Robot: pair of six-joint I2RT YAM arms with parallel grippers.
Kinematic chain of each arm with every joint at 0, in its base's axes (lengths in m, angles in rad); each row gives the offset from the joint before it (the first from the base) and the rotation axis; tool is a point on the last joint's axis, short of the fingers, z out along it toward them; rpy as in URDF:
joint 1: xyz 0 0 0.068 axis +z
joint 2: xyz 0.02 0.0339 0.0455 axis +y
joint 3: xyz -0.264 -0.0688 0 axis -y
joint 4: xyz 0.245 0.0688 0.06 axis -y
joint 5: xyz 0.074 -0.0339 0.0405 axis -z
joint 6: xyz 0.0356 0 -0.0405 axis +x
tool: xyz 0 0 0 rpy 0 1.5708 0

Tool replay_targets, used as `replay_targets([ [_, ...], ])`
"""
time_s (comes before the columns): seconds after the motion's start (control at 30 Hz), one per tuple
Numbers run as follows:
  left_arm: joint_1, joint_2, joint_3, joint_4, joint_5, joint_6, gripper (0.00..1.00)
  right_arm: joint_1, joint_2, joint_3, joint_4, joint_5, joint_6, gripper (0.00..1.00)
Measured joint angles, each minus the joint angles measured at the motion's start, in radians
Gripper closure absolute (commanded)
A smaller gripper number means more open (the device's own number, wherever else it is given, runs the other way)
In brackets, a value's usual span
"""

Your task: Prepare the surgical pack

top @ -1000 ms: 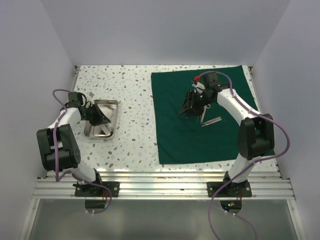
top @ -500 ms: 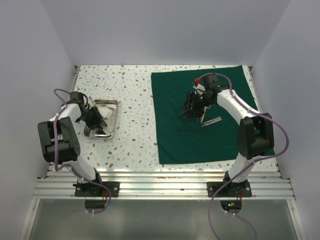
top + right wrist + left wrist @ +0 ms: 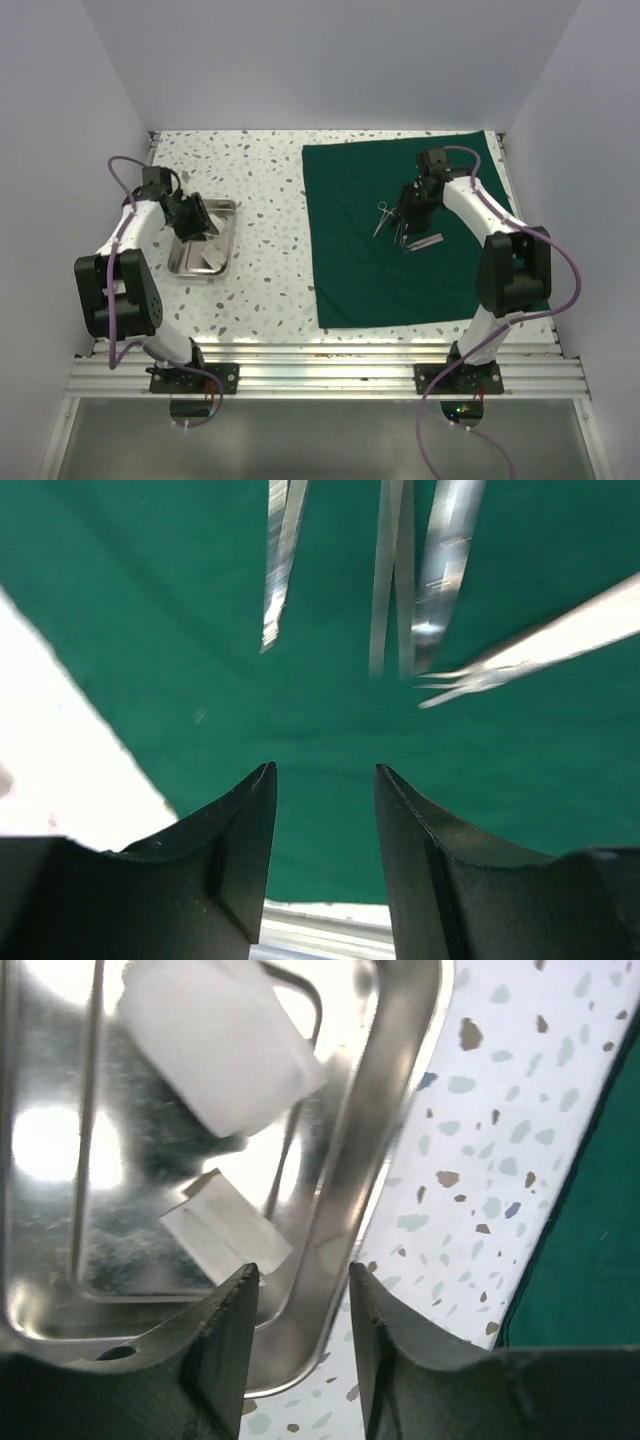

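Note:
The dark green drape (image 3: 380,270) covers the right half of the table. Steel instruments lie on it: scissors (image 3: 381,218), a closed pair (image 3: 400,234) and forceps (image 3: 425,242). My right gripper (image 3: 405,212) hovers open over them; in the right wrist view its gripper (image 3: 322,780) is empty over the drape (image 3: 150,630), with the instrument tips (image 3: 395,590) ahead. The steel tray (image 3: 200,274) sits on the left and holds white gauze (image 3: 215,1045) and a second piece (image 3: 225,1235). My left gripper (image 3: 303,1280) stands open, its fingers either side of the tray's rim (image 3: 370,1140).
Speckled tabletop (image 3: 270,200) lies between the tray and the drape. White walls close in the left, back and right sides. The aluminium rail with both arm bases (image 3: 320,375) runs along the near edge.
My left gripper has opened. My right gripper has pulled back to the right, uncovering the scissors on the drape.

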State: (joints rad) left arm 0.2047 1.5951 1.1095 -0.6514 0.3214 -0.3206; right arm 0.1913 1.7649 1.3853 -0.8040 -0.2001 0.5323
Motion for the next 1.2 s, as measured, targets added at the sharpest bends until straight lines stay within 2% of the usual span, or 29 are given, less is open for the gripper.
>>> replay_targets([
  [0.2, -0.183, -0.001, 0.024, 0.014, 0.046, 0.002, 0.48, -0.044, 0.018, 0.039, -0.042, 0.195, 0.058, 0.57],
  [0.33, -0.245, -0.001, 0.039, 0.026, 0.106, 0.005, 0.48, -0.084, 0.028, 0.036, -0.053, 0.255, 0.108, 0.57],
  [0.77, -0.253, 0.026, 0.058, 0.059, 0.217, 0.029, 0.48, -0.106, 0.198, 0.036, -0.057, 0.288, 0.212, 0.62],
  [0.87, -0.253, 0.027, 0.058, 0.059, 0.225, 0.029, 0.48, -0.106, 0.199, 0.035, -0.056, 0.288, 0.224, 0.71],
  [0.9, -0.253, 0.027, 0.058, 0.059, 0.226, 0.029, 0.48, -0.105, 0.2, 0.036, -0.056, 0.288, 0.227, 0.79],
  [1.0, -0.253, 0.027, 0.058, 0.059, 0.229, 0.029, 0.48, -0.105, 0.21, 0.036, -0.056, 0.29, 0.236, 0.9],
  [1.13, -0.253, 0.029, 0.058, 0.059, 0.236, 0.029, 0.47, -0.106, 0.212, 0.036, -0.058, 0.296, 0.237, 0.91],
  [1.2, -0.253, 0.032, 0.058, 0.059, 0.243, 0.029, 0.47, -0.106, 0.212, 0.036, -0.058, 0.296, 0.236, 0.85],
])
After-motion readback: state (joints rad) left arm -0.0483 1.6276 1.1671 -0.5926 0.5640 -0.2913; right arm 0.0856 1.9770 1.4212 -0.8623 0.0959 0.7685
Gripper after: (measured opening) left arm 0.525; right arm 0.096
